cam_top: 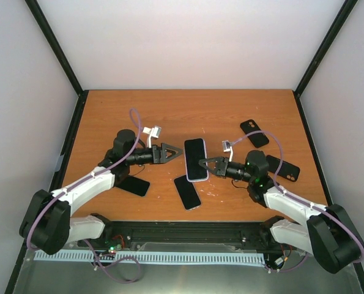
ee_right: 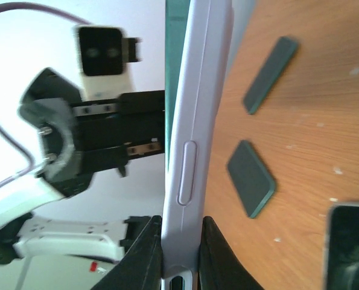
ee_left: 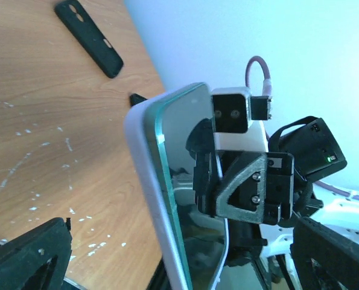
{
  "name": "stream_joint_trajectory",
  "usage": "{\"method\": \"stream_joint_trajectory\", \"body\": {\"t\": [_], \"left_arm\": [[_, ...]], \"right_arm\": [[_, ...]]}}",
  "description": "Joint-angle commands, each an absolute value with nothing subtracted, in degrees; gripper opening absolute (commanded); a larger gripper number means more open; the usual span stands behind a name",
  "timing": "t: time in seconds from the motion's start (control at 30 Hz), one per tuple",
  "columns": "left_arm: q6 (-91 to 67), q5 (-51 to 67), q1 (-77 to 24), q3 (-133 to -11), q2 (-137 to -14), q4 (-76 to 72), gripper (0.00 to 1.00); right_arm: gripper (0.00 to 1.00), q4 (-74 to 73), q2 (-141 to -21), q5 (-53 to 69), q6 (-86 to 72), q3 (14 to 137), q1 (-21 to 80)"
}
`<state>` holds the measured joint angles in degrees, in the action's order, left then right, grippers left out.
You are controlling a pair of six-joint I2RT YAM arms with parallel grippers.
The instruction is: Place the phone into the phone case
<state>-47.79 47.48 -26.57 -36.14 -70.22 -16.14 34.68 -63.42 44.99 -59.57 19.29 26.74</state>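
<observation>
A phone with a dark screen sits in a lavender case (cam_top: 196,159) and is held off the table at the centre. My right gripper (cam_top: 204,164) is shut on the case's near edge. In the right wrist view the fingers (ee_right: 144,251) pinch the lavender case (ee_right: 194,121), which stands edge-on. My left gripper (cam_top: 177,152) is open just left of the phone. In the left wrist view its fingers (ee_left: 28,254) spread wide on either side of the cased phone (ee_left: 161,181), apart from it.
A second phone (cam_top: 187,192) lies on the table in front of the held one. A black slab (cam_top: 134,185) lies under the left arm. Two black cases (cam_top: 254,133) (cam_top: 284,168) lie at the right. Dark slabs (ee_right: 250,178) (ee_right: 270,75) show in the right wrist view.
</observation>
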Motion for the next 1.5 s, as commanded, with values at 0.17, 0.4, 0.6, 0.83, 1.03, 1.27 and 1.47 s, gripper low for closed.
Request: {"method": "stream_joint_trajectory", "body": {"t": [0.17,0.4,0.6,0.83,1.03,1.27,1.47], "left_arm": [[-62.0,58.2,-26.5,-32.6,-68.5,-39.5,0.94],[-72.9,59.5,-26.5,-27.9,-68.9,-57.6,0.78],[-74.5,57.2,-26.5,-27.1,-66.8,-56.1,0.66],[-74.2,53.1,-26.4,-26.7,-64.9,-51.8,0.37],[-71.2,52.9,-26.4,-27.2,-64.7,-45.6,0.12],[-65.0,53.8,-26.4,-29.2,-63.4,-37.5,0.00],[-59.5,58.2,-26.4,-31.0,-63.1,-34.8,0.00]], "right_arm": [[0.06,57.2,-61.5,49.9,-70.8,19.7,33.1],[0.06,61.6,-63.6,49.6,-73.4,20.2,35.1],[0.06,63.2,-64.2,49.0,-73.2,19.3,36.1],[0.06,60.6,-63.2,49.5,-71.6,17.7,36.1],[0.10,54.8,-61.0,48.4,-68.7,17.9,36.2],[0.23,41.4,-56.7,46.9,-62.5,20.9,36.2],[0.40,37.3,-55.5,45.3,-61.5,23.4,36.2]]}}
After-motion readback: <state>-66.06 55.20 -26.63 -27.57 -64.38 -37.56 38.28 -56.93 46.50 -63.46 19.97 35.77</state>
